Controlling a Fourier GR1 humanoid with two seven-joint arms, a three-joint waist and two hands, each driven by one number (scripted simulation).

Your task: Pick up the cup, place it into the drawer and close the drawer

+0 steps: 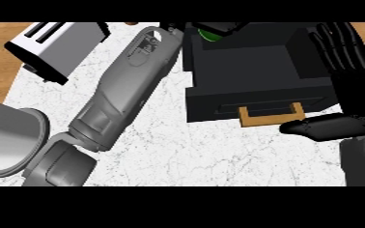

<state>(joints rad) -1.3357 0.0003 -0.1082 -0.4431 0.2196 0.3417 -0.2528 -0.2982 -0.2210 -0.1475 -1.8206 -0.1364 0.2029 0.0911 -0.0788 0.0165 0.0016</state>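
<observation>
A dark grey box-shaped drawer (249, 72) with a tan wooden handle (272, 115) is seen pulled open at the upper right of the frame, resting on a white marbled counter (192, 149). At the drawer's top edge, a small patch of a green cup (206, 35) is visible, largely hidden by the black left hand (221, 28), which is reached in from a long grey left forearm (125, 92) laid diagonally across the centre of the frame. The fingers appear curled over the cup, though most of the hold is obscured. The black right hand (342, 77) is shown along the right edge, its fingers straight and pointing towards the top of the frame beside the drawer's right wall, with the thumb (321, 127) stretched out just beside the handle; nothing is held by it. A silver two-slot toaster (57, 48) is placed at the upper left, and a round grey metal vessel (18, 140) is partly seen at the left edge
</observation>
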